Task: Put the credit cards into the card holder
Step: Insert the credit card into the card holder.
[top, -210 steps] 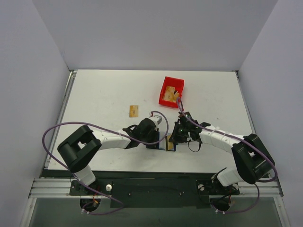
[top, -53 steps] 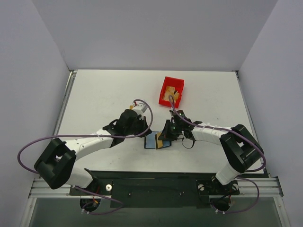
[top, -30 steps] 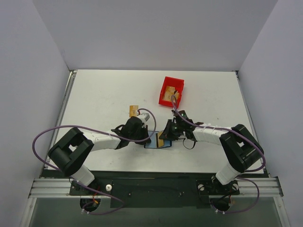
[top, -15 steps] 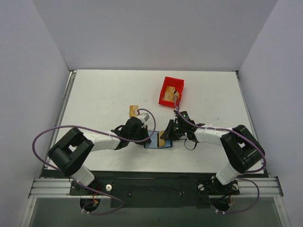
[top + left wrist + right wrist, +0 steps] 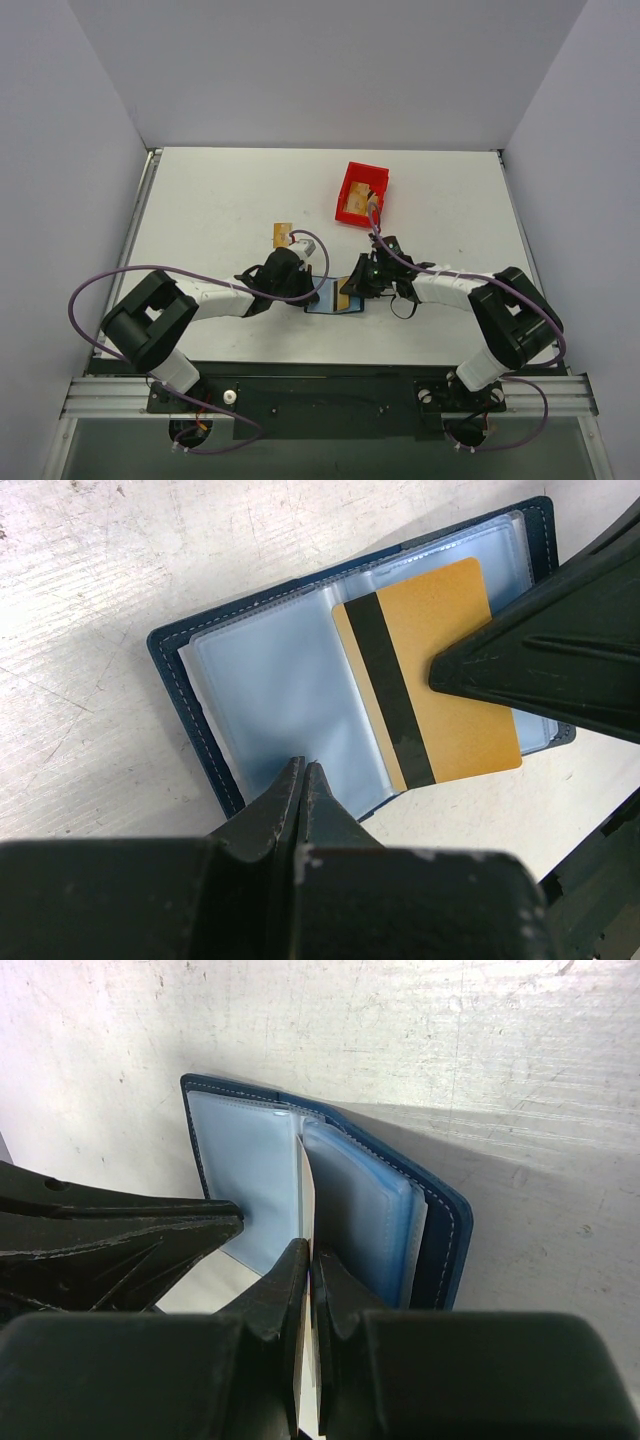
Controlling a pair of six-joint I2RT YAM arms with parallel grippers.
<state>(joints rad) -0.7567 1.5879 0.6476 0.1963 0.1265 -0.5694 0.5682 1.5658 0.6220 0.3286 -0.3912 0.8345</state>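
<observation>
The navy card holder (image 5: 322, 298) lies open on the table near the front, its clear blue sleeves facing up (image 5: 270, 680). One tan-gold credit card (image 5: 440, 680) with a dark stripe lies over the holder's right half, and my right gripper (image 5: 308, 1252) is shut on its edge. In the right wrist view the card (image 5: 308, 1210) shows edge-on between the sleeves. My left gripper (image 5: 303, 766) is shut, its tips pressing on the left sleeve. A second credit card (image 5: 283, 235) lies flat on the table behind the left arm.
A red plastic bin (image 5: 362, 193) with tan items inside stands behind the right gripper. Both wrists meet over the holder, fingertips a few centimetres apart. The table's front edge (image 5: 330, 360) runs in front of the holder.
Almost nothing differs over the last second. The right wrist has shifted slightly to the right with the card; the left gripper stays pressed on the holder.
</observation>
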